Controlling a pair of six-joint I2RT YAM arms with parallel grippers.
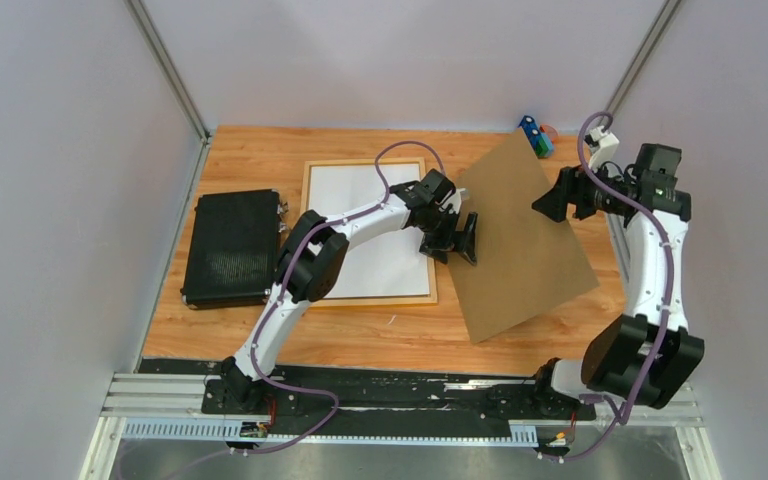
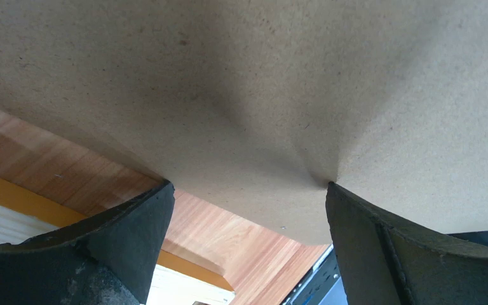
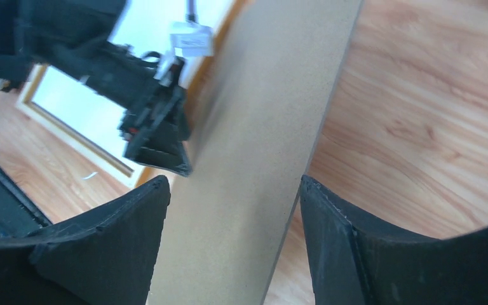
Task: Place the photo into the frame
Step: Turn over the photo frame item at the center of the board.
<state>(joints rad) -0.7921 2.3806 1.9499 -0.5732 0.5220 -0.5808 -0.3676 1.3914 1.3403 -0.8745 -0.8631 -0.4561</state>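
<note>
Frame (image 1: pixel 390 299) of light orange-tan wood lies flat on the wooden table (image 1: pixel 260 150), left of centre in the overhead view. A plain white sheet (image 1: pixel 345 200) fills it inside the rails; I cannot tell whether this is the photo turned face down. To its left, near the left edge of the table, sits a black case (image 1: pixel 232 247). To its right a brown backing board (image 1: pixel 525 250) is raised and tilted, one corner pointing to the upper right, where a small blue and green object (image 1: pixel 534 135) stands at the far edge of the table. The left gripper (image 1: pixel 457 243) reaches across the frame to the board's left edge. Its jaws are spread wide and clamp nothing, with the board just beyond both fingertips in its wrist view. The right gripper (image 1: pixel 543 203) meets the board's upper right edge. Its jaws stand apart, unclenched, and in its wrist view the board runs up between the two fingers.
</note>
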